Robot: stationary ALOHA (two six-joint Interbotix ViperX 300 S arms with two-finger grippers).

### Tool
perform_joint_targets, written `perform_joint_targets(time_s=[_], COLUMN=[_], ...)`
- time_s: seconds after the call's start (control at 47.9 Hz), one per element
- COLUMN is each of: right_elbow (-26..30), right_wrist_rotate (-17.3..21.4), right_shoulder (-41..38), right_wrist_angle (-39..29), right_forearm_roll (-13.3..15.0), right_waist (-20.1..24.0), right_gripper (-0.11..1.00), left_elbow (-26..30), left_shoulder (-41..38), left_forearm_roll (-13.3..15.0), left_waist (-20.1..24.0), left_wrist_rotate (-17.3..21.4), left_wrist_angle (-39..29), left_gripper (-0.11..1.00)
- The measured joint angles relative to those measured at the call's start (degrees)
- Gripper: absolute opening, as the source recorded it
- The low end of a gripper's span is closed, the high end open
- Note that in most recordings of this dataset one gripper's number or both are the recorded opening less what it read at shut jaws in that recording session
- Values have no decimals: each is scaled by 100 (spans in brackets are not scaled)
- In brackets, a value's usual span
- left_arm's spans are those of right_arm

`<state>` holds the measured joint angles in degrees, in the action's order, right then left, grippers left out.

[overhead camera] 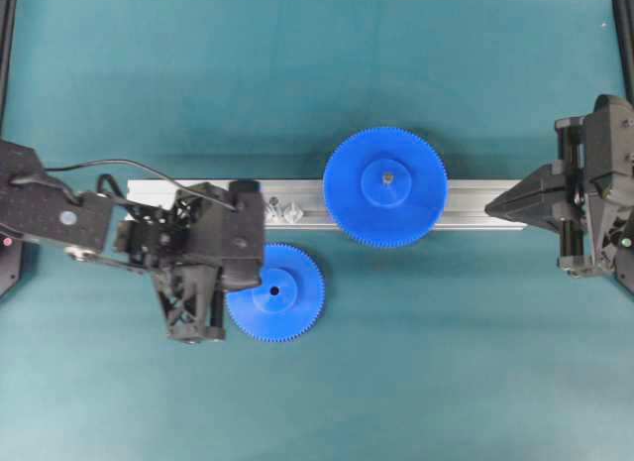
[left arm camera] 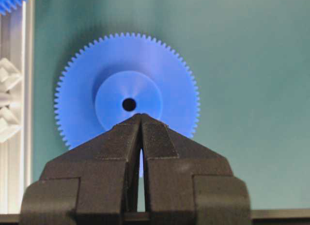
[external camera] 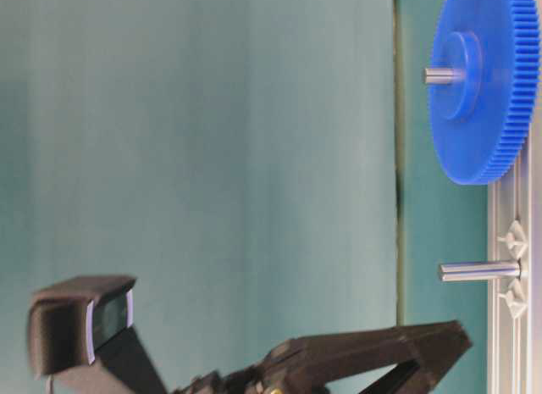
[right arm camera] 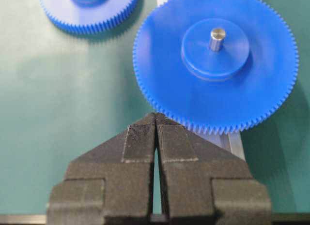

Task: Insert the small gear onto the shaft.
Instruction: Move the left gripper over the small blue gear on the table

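The small gear [overhead camera: 282, 294] lies flat on the green mat just in front of the rail; it also shows in the left wrist view [left arm camera: 127, 92] and at the top left of the right wrist view [right arm camera: 87, 12]. The shaft [external camera: 478, 271] stands bare on the rail between two silvery faceted pieces and shows from above in the overhead view [overhead camera: 281, 210]. My left gripper [overhead camera: 256, 278] is shut and empty, its tips [left arm camera: 140, 116] over the gear's near half, just short of the hub hole. My right gripper [overhead camera: 488, 211] is shut and empty, with its tips [right arm camera: 155, 114] to the right of the wide gear.
The wide blue gear [overhead camera: 384, 187] sits on its own grey pin [right arm camera: 217, 38] on the aluminium rail [overhead camera: 475, 198]. The rail runs across the middle of the mat. The left arm's body [overhead camera: 193, 248] covers the rail's left end.
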<state>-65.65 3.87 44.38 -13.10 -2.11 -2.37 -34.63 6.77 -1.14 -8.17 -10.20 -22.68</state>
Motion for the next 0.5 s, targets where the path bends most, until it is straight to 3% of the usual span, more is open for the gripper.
perform_joint_targets(time_s=[0.501], right_elbow=[9], right_wrist_rotate=[0], right_shoulder=[-9], right_wrist_angle=[-9], right_forearm_roll=[0], right_waist=[0], right_gripper=[3], left_elbow=[817], left_shoulder=[-967], left_forearm_roll=[9], left_waist=[0], left_wrist_rotate=[-26], left_wrist_angle=[-844], left_gripper=[-2])
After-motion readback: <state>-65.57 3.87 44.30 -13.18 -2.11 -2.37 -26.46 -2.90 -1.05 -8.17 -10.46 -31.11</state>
